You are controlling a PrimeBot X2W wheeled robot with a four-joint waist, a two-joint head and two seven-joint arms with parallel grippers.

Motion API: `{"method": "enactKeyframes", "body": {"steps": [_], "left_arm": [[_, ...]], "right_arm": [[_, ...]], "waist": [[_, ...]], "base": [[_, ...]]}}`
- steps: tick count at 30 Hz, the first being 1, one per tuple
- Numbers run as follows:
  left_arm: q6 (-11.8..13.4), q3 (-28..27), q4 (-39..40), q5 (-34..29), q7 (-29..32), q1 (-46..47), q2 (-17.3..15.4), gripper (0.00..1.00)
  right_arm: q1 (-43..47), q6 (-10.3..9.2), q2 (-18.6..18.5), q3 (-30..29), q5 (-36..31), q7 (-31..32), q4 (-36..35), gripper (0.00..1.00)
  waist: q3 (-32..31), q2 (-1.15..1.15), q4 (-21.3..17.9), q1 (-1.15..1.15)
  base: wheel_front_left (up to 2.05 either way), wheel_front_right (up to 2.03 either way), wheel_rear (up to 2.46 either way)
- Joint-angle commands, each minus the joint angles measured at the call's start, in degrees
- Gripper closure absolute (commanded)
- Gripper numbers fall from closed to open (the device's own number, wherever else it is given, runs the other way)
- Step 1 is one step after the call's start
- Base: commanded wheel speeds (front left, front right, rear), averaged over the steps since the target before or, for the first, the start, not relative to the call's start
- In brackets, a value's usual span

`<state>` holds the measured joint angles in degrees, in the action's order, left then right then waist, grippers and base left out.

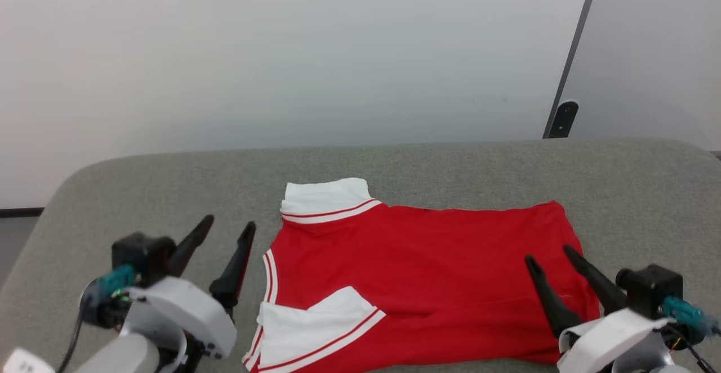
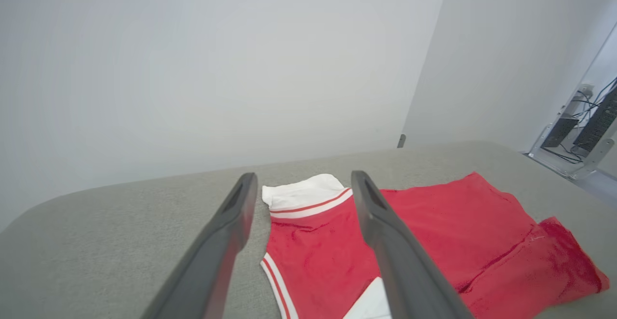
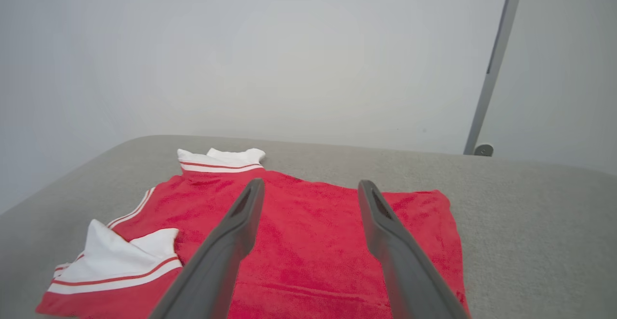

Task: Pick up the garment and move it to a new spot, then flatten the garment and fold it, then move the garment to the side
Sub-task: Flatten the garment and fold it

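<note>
1. I find the garment (image 1: 428,260) lying spread on the grey padded surface (image 1: 169,192). Its neckline end faces the left gripper and its hem end faces the right gripper.
2. Left gripper (image 1: 230,222): jaws parted and empty. It sits just beside the garment's neckline end, over bare padding and clear of the fabric.
3. Right gripper (image 1: 548,253): jaws parted, nothing between them. Its fingers lie over the garment's hem end; they do not touch the cloth.
4. Edges: one white sleeve (image 1: 326,198) sticks out on the garment's far side, and the other (image 1: 315,322) lies folded onto the red on the near side. In the left wrist view, the hem corner is rumpled.
5. Open room: bare padding runs beyond the garment's far side, and broadly past its neckline end. A narrower strip lies past the hem.
6. Surroundings: a plain wall (image 1: 281,52) rises beyond the garment. A dark upright strip (image 1: 572,52) stands past the hem side, well apart.
</note>
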<state>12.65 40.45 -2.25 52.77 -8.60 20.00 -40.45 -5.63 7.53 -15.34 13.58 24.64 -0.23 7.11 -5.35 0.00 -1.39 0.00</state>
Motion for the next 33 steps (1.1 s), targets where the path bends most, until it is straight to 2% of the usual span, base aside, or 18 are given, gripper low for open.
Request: {"method": "enactKeyframes", "body": {"steps": [1,5,10,15,17,20,23,26,33], "left_arm": [[0.6,-0.4,0.1,-0.7,-1.2,-1.2,-0.1,0.0],[2.0,-2.1,1.2,-2.2,-5.2,-4.4,0.0,0.0],[2.0,-5.7,3.4,-3.4,-6.5,-8.5,0.1,0.0],[-0.7,-10.6,5.8,-8.0,-6.6,-11.3,0.5,0.0],[-2.5,-12.5,4.8,-6.8,-6.5,-13.2,1.8,0.0],[-5.7,-12.2,2.4,-6.3,-5.8,-11.9,0.9,0.0],[-8.4,-12.1,-0.1,-3.7,-2.0,-8.7,0.3,0.0],[-10.8,-11.8,-2.7,-0.7,4.6,-4.1,-0.5,0.0],[-13.9,-10.5,-8.1,1.9,22.1,11.8,-3.3,0.0]], "right_arm": [[0.7,-0.1,-0.2,0.6,0.1,-1.2,0.1,0.0],[2.1,-0.1,-0.5,0.6,0.7,-6.5,1.1,0.0],[4.1,-0.1,-0.4,-0.8,0.2,-11.2,1.0,0.0],[6.0,-0.1,-0.1,-3.1,-1.0,-13.3,0.3,0.0],[6.2,-0.1,0.1,-4.1,-1.3,-13.7,-0.3,0.0],[6.2,-0.1,-0.1,-4.1,-2.4,-13.9,-1.0,0.0],[5.5,-0.1,0.3,-4.6,-2.5,-14.2,-1.4,0.0],[4.7,-0.1,0.6,-4.4,-2.5,-14.4,-1.9,0.0],[2.0,-0.1,0.5,-4.2,-2.3,-14.6,-3.1,0.0]], "waist": [[-0.3,0.0,0.2,0.0],[-0.9,0.0,0.7,0.0],[-0.9,0.0,0.4,0.0],[0.2,0.0,-1.0,0.0],[1.0,0.0,-1.8,0.0],[2.7,0.0,-3.4,0.0],[4.6,0.0,-4.9,0.0],[6.6,0.0,-6.2,0.0],[14.2,0.0,-8.4,0.0]], "base": [[0.0,0.0,0.0],[0.0,0.0,0.0],[0.0,0.0,0.0],[0.0,0.0,0.0],[0.0,0.0,0.0],[0.0,0.0,0.0],[0.0,0.0,0.0],[0.0,0.0,0.0],[0.0,0.0,0.0]]}}
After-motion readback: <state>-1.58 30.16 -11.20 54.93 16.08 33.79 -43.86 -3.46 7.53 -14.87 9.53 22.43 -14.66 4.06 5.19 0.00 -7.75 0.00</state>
